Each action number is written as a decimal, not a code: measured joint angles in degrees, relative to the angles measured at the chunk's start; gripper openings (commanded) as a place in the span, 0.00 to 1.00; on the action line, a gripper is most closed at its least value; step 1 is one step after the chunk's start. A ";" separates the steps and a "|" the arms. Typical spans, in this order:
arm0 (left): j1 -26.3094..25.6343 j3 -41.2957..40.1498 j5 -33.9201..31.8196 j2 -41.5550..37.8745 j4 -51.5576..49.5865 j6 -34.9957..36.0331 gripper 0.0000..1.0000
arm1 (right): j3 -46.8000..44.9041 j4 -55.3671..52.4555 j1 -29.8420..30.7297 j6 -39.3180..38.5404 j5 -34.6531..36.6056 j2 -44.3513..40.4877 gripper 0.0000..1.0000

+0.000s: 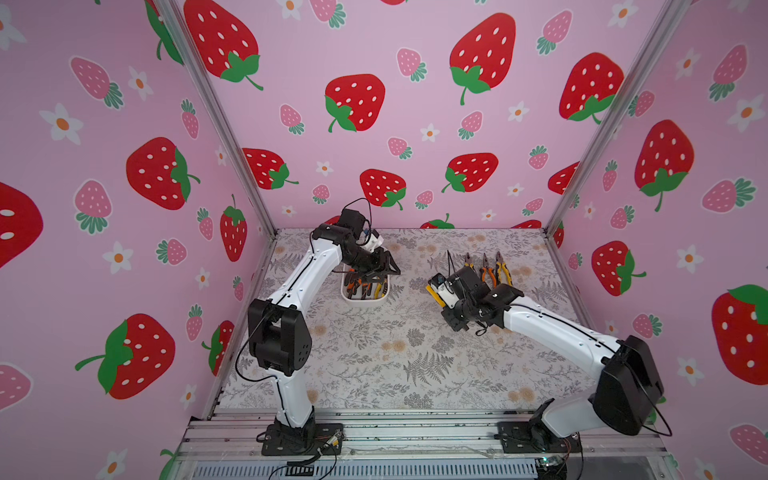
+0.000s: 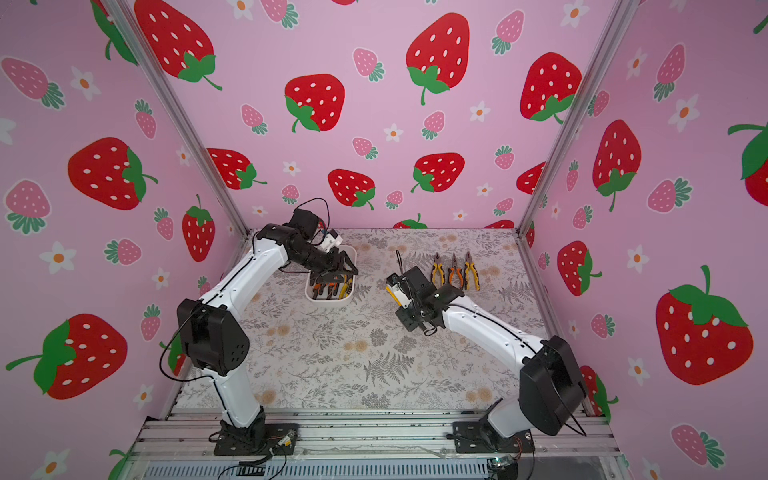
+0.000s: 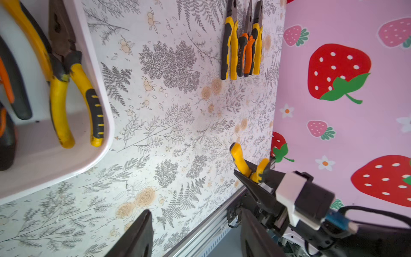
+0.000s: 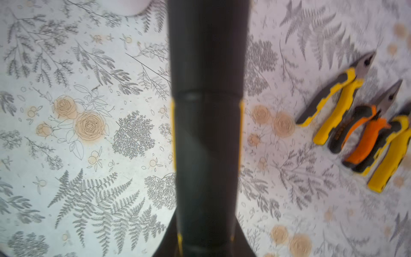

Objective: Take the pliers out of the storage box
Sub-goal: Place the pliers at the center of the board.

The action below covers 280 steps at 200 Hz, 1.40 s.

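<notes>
Left gripper (image 1: 375, 272) hangs with jaws apart above my table (image 1: 395, 353), over the white storage box (image 1: 365, 302) holding several pliers (image 3: 64, 66); my right gripper (image 3: 252, 177) is clamped on a yellow-handled pair (image 3: 239, 155), three more pairs (image 1: 486, 271) lying near it.

the shallow white box (image 1: 365, 303) sits on the counter (image 1: 395, 353), holding several pliers (image 1: 365, 289) with orange or yellow handles. three more pairs (image 1: 486, 270) lie side by side on the counter, noses pointing away from the robot. one yellow pair (image 3: 239, 158) is clamped in the right tool (image 3: 255, 174).

Three pliers (image 1: 486, 272) laid out, one storage box (image 1: 365, 302)
</notes>
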 measured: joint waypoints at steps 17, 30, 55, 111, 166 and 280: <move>-0.26 -1.11 2.14 0.00 1.05 -1.44 0.62 | -6.84 7.04 0.44 -8.48 -1.40 -5.20 0.00; -0.70 -2.12 3.56 0.00 2.14 -2.97 0.62 | -11.30 11.08 0.50 -13.92 -3.17 -8.70 0.00; -2.25 -5.01 7.52 0.00 5.49 -6.95 0.62 | -12.96 14.71 0.50 -20.81 -6.32 -9.31 0.00; -6.58 -12.44 18.75 -0.35 12.70 -12.52 0.54 | -11.82 18.58 0.50 -30.67 -10.36 -7.10 0.00; -7.17 -20.61 23.28 -4.00 17.64 -14.93 0.54 | -23.45 34.42 0.39 -43.21 -8.85 -11.32 0.00; -4.83 -20.11 26.25 -5.44 9.53 -6.58 0.54 | -29.24 42.82 -0.15 -48.39 -18.93 -19.06 0.00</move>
